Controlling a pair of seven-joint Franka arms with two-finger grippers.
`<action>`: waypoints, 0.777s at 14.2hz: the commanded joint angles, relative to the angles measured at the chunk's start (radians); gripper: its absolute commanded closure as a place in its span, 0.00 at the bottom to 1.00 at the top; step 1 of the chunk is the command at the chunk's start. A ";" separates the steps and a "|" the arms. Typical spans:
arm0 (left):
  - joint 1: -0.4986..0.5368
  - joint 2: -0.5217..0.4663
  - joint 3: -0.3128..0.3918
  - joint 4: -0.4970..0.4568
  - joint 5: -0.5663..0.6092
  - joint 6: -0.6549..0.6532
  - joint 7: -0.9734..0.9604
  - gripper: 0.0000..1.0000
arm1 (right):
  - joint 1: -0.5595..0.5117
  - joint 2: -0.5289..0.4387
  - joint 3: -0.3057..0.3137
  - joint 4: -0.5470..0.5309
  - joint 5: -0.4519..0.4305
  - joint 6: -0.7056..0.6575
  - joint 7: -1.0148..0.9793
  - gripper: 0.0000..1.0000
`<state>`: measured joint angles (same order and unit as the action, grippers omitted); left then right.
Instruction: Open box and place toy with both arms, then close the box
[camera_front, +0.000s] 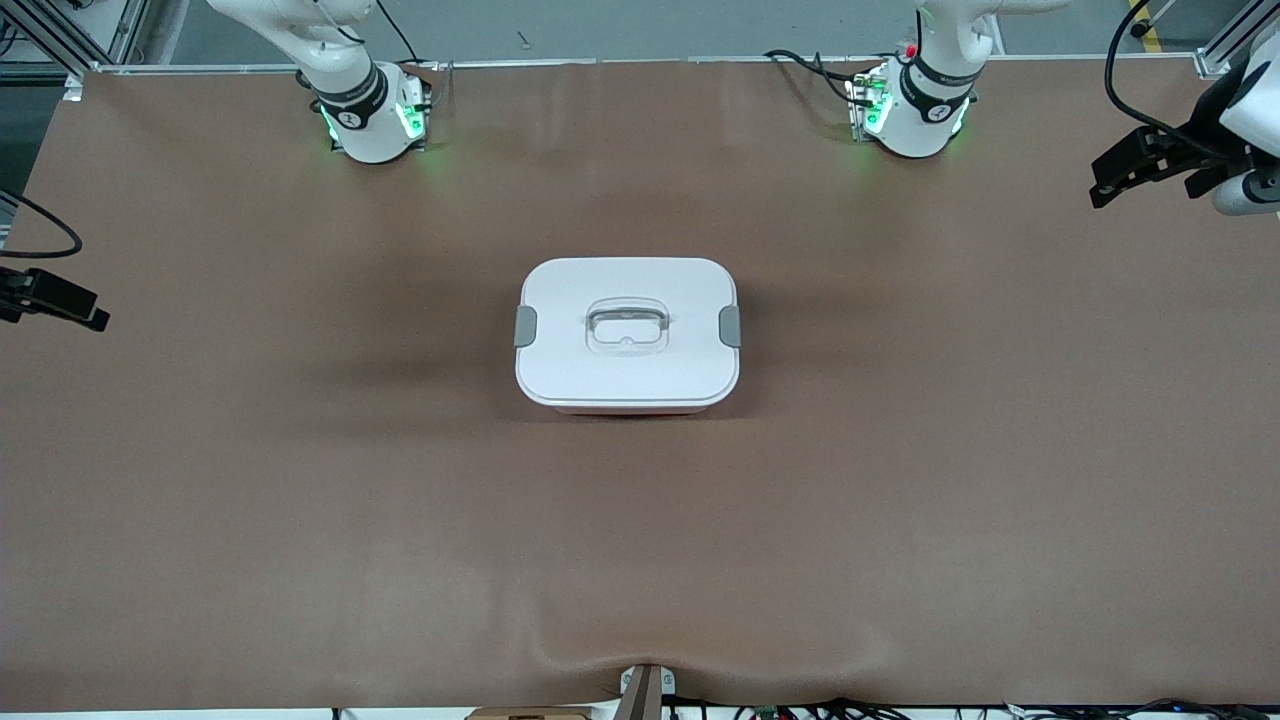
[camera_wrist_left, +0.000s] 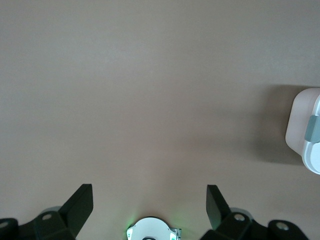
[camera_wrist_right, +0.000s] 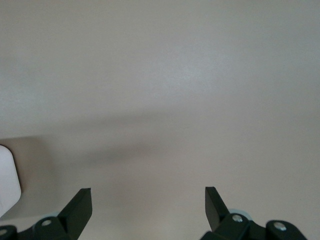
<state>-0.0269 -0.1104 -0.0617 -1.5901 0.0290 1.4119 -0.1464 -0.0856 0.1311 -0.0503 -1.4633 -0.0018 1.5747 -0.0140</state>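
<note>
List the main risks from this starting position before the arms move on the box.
1. The box has its white lid on with a grey latch at each end; pulling the handle before freeing both would likely lift or drag the whole box.
2. No toy shows in any view, so the placing step has no visible target.
3. The left end effector and right end effector hang open over bare table at opposite ends; a mistimed approach could shove the box sideways.

A robotics lab: two bench-mounted arms (camera_front: 350, 90), aluminium framing (camera_front: 60, 40), loose cables (camera_front: 800, 65), brown-covered table (camera_front: 300, 500).
</note>
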 joint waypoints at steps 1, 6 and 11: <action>-0.001 0.017 -0.004 0.028 -0.024 -0.010 0.022 0.00 | -0.007 -0.004 0.007 -0.002 0.006 -0.022 0.009 0.00; 0.001 0.017 -0.004 0.028 -0.024 -0.013 0.022 0.00 | -0.011 -0.008 0.009 -0.003 0.006 -0.036 0.008 0.00; 0.007 0.015 -0.001 0.028 -0.024 -0.024 0.024 0.00 | -0.011 -0.010 0.009 -0.003 0.008 -0.041 0.003 0.00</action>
<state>-0.0261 -0.1060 -0.0643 -1.5900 0.0248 1.4109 -0.1459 -0.0855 0.1316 -0.0500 -1.4633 -0.0018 1.5416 -0.0127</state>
